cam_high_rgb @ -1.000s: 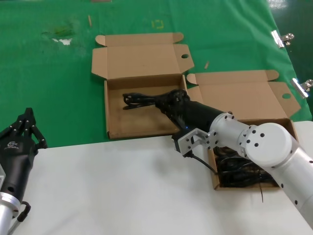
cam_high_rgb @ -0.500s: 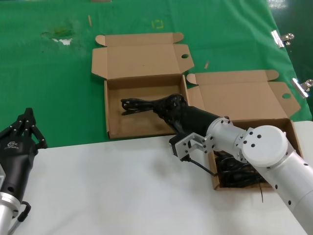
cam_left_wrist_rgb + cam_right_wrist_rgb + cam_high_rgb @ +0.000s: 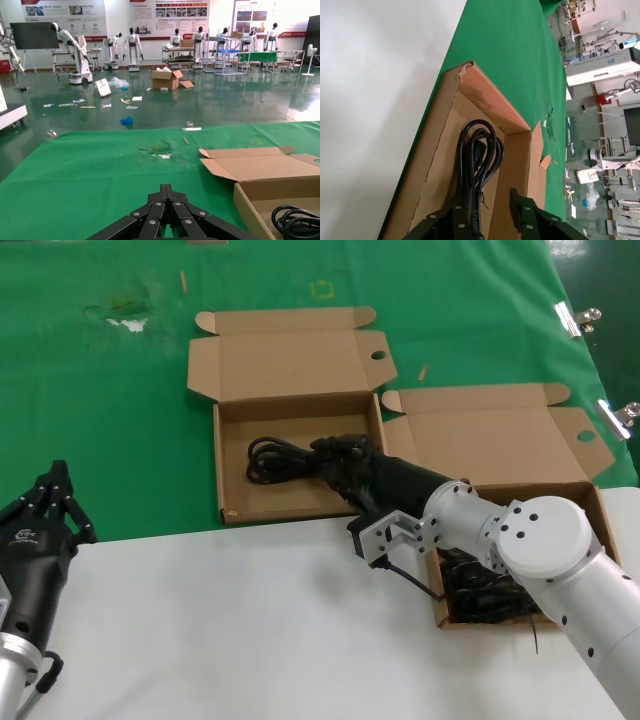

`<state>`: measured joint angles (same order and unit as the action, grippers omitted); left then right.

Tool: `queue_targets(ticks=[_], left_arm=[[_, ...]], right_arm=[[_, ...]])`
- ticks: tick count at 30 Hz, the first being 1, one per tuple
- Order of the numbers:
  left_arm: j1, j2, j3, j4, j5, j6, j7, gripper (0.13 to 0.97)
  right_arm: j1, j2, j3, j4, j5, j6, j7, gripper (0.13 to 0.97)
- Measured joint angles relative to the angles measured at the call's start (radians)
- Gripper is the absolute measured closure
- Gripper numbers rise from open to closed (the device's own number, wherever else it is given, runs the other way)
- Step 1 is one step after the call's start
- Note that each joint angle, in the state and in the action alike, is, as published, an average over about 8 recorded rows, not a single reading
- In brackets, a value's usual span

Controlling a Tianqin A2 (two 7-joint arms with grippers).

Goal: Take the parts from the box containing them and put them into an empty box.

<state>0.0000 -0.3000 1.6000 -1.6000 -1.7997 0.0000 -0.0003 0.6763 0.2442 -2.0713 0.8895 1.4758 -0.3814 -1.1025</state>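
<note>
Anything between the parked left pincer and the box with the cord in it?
Head view: only bare green cloth between the left pincer and the box holding the cord.

No wording can be read anywhere. The black left gripper [image 3: 52,498] carries a small white logo on its housing, too small to make out, and the wall posters [image 3: 62,10] behind the hall's white robots show only unreadable print.

Black power cord [image 3: 476,150] lies in the cardboard box [image 3: 485,100] between parted jaws.
</note>
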Motion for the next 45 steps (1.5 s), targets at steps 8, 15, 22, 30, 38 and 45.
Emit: queue_targets(ticks=[8,15,22,30,38,45], left_arm=[[0.000,0.000,0.000,0.000,0.000,0.000,0.000,0.957],[0.000,0.000,0.000,0.000,0.000,0.000,0.000,0.957],[0.000,0.000,0.000,0.000,0.000,0.000,0.000,0.957],[0.000,0.000,0.000,0.000,0.000,0.000,0.000,0.957],[0.000,0.000,0.000,0.000,0.000,0.000,0.000,0.957],[0.000,0.000,0.000,0.000,0.000,0.000,0.000,0.957]], right_arm=[[-0.008,0.016,0.007,0.025,-0.024,-0.002,0.075,0.723],[-0.041,0.051,0.017,0.104,-0.136,-0.019,0.340,0.560],[-0.106,0.081,0.079,0.221,-0.284,-0.044,0.618,0.484],[-0.201,0.124,0.181,0.369,-0.396,-0.059,0.831,0.321],[-0.277,0.181,0.255,0.481,-0.407,-0.062,0.925,0.206],[-0.328,0.230,0.292,0.527,-0.360,-0.043,0.947,0.141]])
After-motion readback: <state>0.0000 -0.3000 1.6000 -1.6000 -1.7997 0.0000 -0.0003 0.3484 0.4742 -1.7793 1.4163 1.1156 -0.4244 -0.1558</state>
